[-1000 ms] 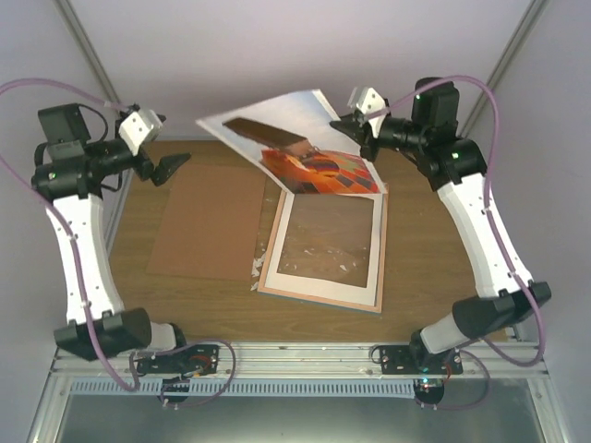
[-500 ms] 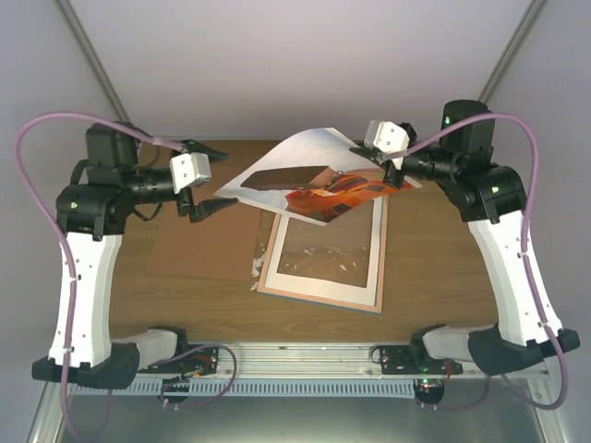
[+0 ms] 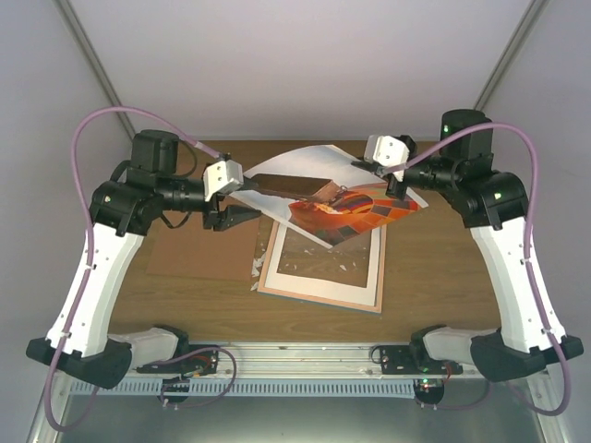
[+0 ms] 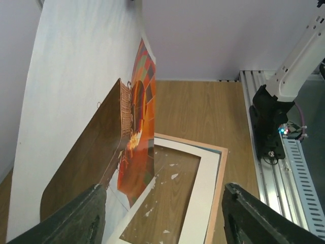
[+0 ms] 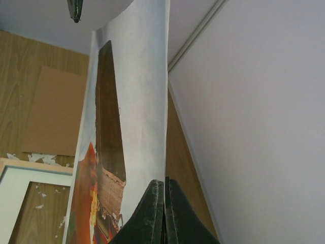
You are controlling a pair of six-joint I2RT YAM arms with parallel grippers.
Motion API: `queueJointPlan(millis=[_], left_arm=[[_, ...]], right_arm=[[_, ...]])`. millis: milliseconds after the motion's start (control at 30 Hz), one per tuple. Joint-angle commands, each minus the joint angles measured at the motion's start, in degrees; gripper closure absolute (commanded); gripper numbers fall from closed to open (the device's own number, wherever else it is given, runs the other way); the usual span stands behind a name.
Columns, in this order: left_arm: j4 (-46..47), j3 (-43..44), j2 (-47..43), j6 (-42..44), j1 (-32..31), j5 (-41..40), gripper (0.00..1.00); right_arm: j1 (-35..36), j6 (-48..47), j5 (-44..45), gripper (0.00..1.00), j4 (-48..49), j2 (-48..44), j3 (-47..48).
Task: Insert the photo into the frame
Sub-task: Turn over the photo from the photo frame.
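Observation:
The photo (image 3: pixel 319 189), an orange-red balloon print with a dark basket, hangs tilted in the air above the frame's far end. My right gripper (image 3: pixel 394 185) is shut on its right edge; the right wrist view shows the fingers (image 5: pixel 163 206) pinching the sheet (image 5: pixel 134 101). My left gripper (image 3: pixel 240 190) is open at the photo's left edge. In the left wrist view the gripper (image 4: pixel 162 223) gapes wide and the print (image 4: pixel 76 112) stands by its left finger, not gripped. The frame (image 3: pixel 274 277) lies flat on the table, with a cream mat (image 3: pixel 377 249) in it.
A brown backing panel (image 3: pixel 199 245) lies flat to the left of the frame and also shows in the right wrist view (image 5: pixel 51 112). Small white paper scraps (image 3: pixel 256 268) lie at the frame's left edge. The right arm's base (image 4: pixel 271 127) stands at the table's near rail.
My left arm has swung right from the table's left side up to the photo's left edge. My right gripper has carried the photo forward, over the frame's far end.

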Motion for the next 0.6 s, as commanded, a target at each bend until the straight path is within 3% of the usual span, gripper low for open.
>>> queueJointPlan(millis=[0,100,233,433,567], left_arm=[[3.6,0.8,0.1,-2.6,-1.7,-2.1,0.37],[4.5,2.8,-0.1,-3.9,-1.7,-5.2,0.23],[7.2,4.2,-0.2,-5.2,-1.6,-13.1,0.16],[3.4,9.4,3.3,-1.0,-1.5,-13.8,0.15],[0.6,10.7,5.6,0.0,-1.5,-11.2,0.24]], right_arm=[[0.4,-1.7,-1.3,0.99,-1.6,-2.2,-1.0],[0.4,-2.0,-1.3,0.99,-1.9,-3.0,-2.0],[0.4,-3.0,-1.6,0.99,-2.5,-4.0,-2.8],[0.5,-3.8,-2.6,0.99,-3.4,-4.6,-2.7],[0.5,-3.9,-3.2,0.99,-3.5,-4.9,-2.7]])
